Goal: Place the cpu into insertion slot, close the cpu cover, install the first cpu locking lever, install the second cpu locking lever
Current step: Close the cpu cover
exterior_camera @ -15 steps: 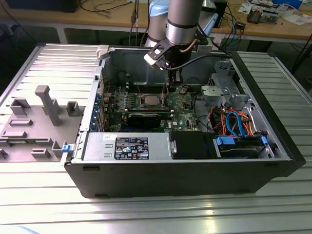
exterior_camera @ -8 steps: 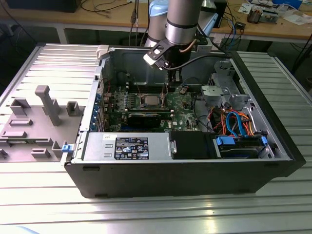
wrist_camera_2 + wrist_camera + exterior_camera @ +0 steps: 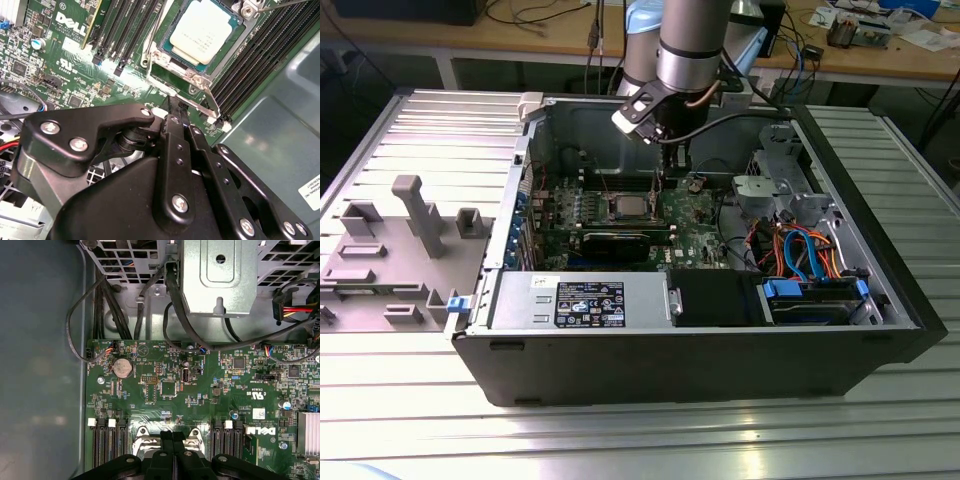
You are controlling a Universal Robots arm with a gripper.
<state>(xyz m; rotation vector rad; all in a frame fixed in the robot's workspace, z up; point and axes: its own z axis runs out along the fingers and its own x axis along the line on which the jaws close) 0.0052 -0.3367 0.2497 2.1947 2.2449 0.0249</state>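
In the open computer case on the counter, we find the end effector pressed together, chip just ahead.

Saw an open black computer case lying on a ribbed metal table. Found a green motherboard inside, with a silver labelled power supply and a blue drive carrier along the near wall, orange and blue cables just behind the carrier. Noted grey fixture blocks on the table at the exterior view's left. Spotted a coin cell on the board in the first wrist view, black memory slots in the second wrist view.
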